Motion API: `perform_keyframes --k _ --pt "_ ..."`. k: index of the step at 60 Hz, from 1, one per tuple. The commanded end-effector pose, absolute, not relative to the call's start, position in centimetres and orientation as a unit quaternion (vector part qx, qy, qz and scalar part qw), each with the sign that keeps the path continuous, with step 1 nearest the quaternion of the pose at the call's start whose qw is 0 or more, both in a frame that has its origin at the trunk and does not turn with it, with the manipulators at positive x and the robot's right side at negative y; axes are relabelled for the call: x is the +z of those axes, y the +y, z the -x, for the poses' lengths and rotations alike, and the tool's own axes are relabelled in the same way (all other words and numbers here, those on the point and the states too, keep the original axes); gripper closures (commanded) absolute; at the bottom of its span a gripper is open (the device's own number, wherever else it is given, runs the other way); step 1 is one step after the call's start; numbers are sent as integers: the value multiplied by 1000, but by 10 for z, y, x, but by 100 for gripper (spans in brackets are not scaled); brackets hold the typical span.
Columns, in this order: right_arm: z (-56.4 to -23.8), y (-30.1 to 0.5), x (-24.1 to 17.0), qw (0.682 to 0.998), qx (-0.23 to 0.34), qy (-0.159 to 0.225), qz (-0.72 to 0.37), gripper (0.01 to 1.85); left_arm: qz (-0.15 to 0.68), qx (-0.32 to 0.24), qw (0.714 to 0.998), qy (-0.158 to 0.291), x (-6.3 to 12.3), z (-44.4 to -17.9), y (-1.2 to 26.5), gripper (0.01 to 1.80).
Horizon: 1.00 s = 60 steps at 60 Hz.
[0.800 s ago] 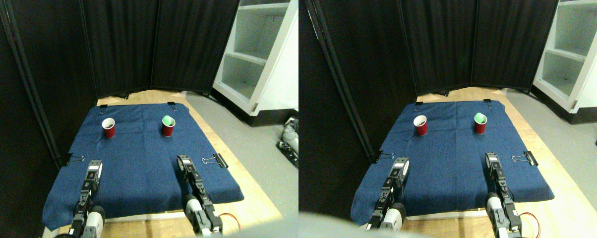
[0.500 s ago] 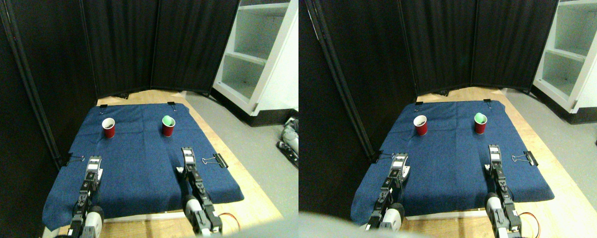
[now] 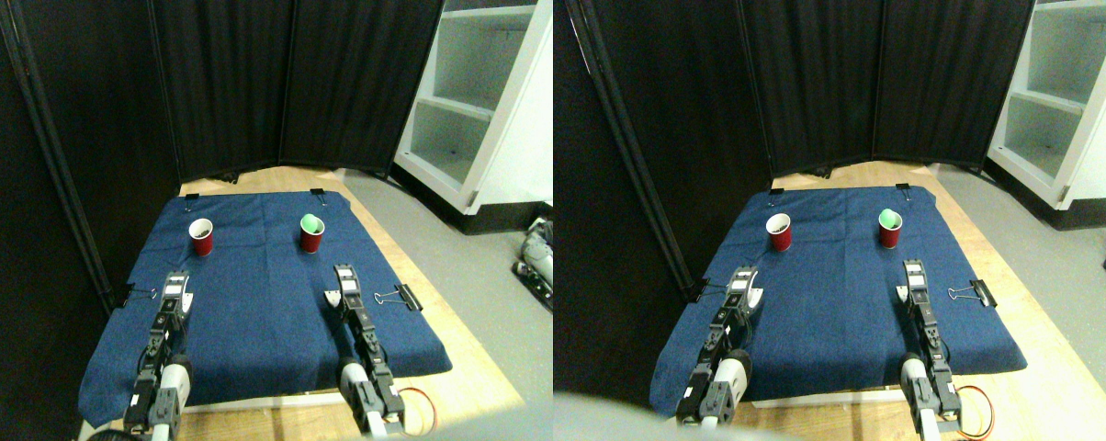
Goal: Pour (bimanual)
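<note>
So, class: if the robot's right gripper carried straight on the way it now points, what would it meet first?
The right gripper points up the blue cloth and slightly left. Bare cloth lies ahead, then probably the red cup with the green inside, though depth is unclear and it might pass just beside it.

A wooden board [image 3: 479,367] on the grey floor [image 3: 498,248] carries a blue cloth [image 3: 259,303] that covers most of it. Bare wood shows along the edges at 12, 3 and 6 o'clock. 2 red cups stand upright on the cloth, well apart: the left cup [image 3: 202,237] toward 11 o'clock, the right cup [image 3: 311,233], with green inside, toward 1 o'clock. Black binder clips grip the cloth's edges: one [image 3: 399,297] at 3 o'clock, one [image 3: 138,294] at 9 o'clock, and 2 small ones [image 3: 317,193] along the 12 o'clock edge.
</note>
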<state>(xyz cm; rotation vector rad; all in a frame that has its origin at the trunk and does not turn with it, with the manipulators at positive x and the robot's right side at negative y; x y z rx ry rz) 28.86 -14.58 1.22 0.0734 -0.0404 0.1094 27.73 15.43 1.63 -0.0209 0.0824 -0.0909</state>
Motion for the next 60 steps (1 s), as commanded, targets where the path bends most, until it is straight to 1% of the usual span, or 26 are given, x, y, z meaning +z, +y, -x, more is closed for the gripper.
perform_keyframes --k 1,4,8,12,17,22,26,29,32,34,36,41,48,50,52,54,57,60 --pt "-297 -143 23 996 57 -47 -60 135 18 -44 999 25 24 -286 151 141" --pt "-302 -144 25 995 57 -54 -62 134 22 -37 999 23 26 -289 151 138" --pt "-305 -144 26 995 50 -53 -68 132 27 -35 999 20 27 -294 151 135" --pt "-310 -146 28 993 55 -59 -84 130 37 -29 999 16 28 -299 152 129" --pt "-314 -147 31 992 49 -54 -99 129 48 -19 999 13 31 -304 151 123" --pt "-319 -148 36 988 47 -54 -135 130 65 -11 998 9 33 -310 151 121" --pt "-325 -148 39 985 40 -50 -163 131 88 9 996 4 35 -314 150 120" --pt "-331 -149 41 982 32 -54 -176 130 102 22 995 2 37 -318 149 117" --pt "-336 -150 40 979 42 -58 -190 129 124 35 992 0 37 -321 148 116" --pt "-339 -150 40 978 31 -57 -199 126 128 39 991 1 36 -324 149 115" --pt "-340 -151 40 977 33 -55 -203 126 131 40 991 1 35 -325 149 115" --pt "-347 -150 41 971 22 -52 -233 117 227 70 971 1 32 -333 151 113" --pt "-353 -149 41 960 6 -51 -277 113 273 86 958 -3 30 -341 153 108" --pt "-356 -149 41 957 3 -57 -283 111 288 92 953 -6 29 -344 154 105" --pt "-358 -149 41 952 3 -60 -300 110 303 99 948 -11 28 -347 154 103" --pt "-360 -149 40 942 -11 -58 -330 108 320 106 941 -14 27 -350 154 100" --pt "-362 -148 39 939 -15 -62 -338 108 328 113 938 -14 26 -352 153 93" --pt "-363 -148 39 936 -19 -62 -345 106 334 118 935 -16 25 -355 153 92"
